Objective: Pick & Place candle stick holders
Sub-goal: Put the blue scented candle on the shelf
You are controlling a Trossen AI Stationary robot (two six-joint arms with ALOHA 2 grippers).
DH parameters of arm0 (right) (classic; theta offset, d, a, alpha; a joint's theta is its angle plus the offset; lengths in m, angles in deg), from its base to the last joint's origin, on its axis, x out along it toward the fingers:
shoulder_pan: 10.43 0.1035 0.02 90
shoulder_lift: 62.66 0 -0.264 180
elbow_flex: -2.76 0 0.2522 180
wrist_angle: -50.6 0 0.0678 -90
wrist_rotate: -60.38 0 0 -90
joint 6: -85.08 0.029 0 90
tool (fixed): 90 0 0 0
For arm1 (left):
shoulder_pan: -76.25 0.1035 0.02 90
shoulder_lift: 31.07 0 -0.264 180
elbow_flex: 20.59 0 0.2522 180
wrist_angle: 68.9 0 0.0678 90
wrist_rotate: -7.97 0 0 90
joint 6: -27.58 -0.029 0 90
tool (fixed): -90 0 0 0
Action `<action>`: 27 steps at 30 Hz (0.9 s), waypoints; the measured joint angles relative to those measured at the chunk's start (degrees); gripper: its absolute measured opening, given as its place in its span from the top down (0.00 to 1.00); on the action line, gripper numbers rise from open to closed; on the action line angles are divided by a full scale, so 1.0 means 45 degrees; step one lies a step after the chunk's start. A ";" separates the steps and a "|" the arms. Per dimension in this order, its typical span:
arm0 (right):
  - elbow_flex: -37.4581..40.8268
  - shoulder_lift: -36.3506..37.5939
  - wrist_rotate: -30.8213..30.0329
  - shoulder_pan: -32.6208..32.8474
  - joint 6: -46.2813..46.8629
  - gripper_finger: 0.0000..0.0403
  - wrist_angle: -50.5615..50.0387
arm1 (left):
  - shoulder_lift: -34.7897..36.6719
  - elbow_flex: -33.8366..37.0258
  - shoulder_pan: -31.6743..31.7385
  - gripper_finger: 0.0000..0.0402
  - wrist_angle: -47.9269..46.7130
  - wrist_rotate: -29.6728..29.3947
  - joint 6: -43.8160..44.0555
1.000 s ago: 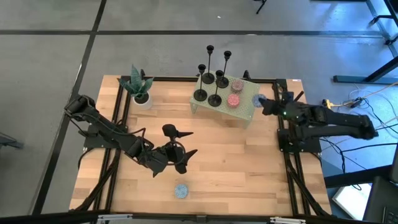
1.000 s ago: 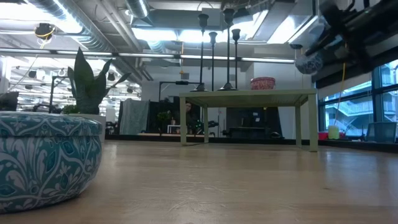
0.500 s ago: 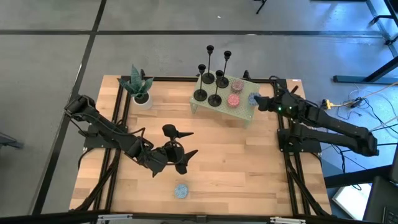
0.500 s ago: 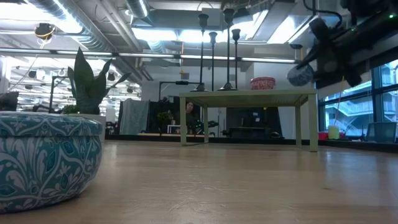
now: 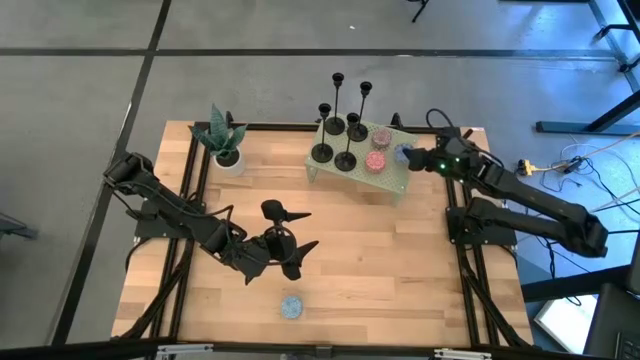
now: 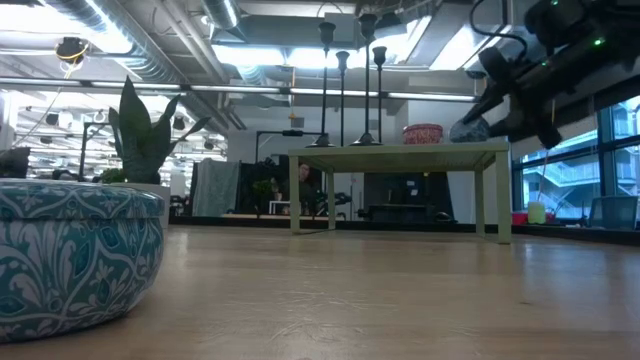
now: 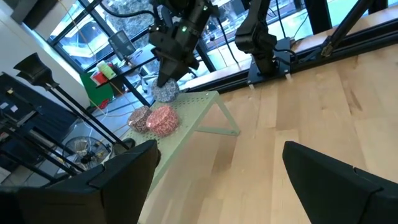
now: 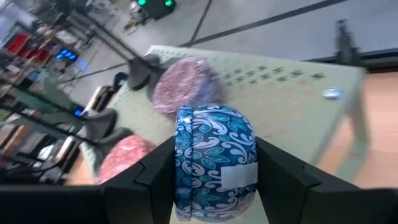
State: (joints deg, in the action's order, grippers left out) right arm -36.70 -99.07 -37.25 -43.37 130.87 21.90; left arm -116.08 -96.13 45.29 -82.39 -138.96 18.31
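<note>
Four black candle stick holders (image 5: 340,130) stand by their round bases on the left half of a small pale-green table (image 5: 392,180); they also show in the low view (image 6: 343,90). My right gripper (image 5: 408,157) is shut on a blue patterned round tin (image 8: 214,158) just above the green table's right end, beside two pink tins (image 5: 377,150). My left gripper (image 5: 312,228) is open and empty over the middle of the wooden table, its fingers wide apart in its wrist view (image 7: 217,180). My right gripper pinches the blue tin's round side wall (image 8: 180,162) between its two fingers (image 8: 280,177), one on each side. The fingers come from the table's right side, slanting down. The tin is lifted clear, a little above the green table's top (image 6: 468,128).
A potted plant (image 5: 225,140) stands at the far left of the wooden table. A second blue patterned tin (image 5: 291,306) lies near the front edge and fills the low view's left (image 6: 70,260). Bare wood lies between the left gripper and the green table.
My right gripper has carried the blue tin toward the table's left, from beside the green table's right end to over it, and has come down a little. The tin stays held. The left arm has kept still.
</note>
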 joint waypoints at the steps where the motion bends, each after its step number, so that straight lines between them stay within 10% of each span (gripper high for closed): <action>1: 0.0000 -0.0161 0.0241 -0.0050 -0.0048 0.54 0.0182 | 0.0000 0.0000 0.0000 0.14 0.0000 -0.0004 0.0001; 27: -0.0024 -0.1135 0.0938 -0.0741 -0.1353 0.54 0.0740 | 0.0000 0.0000 0.0000 0.14 -0.0005 -0.0003 0.0129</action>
State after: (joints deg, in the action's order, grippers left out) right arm -36.80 -104.18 -33.03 -46.71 124.79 25.22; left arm -116.08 -96.13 45.29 -82.41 -138.98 18.89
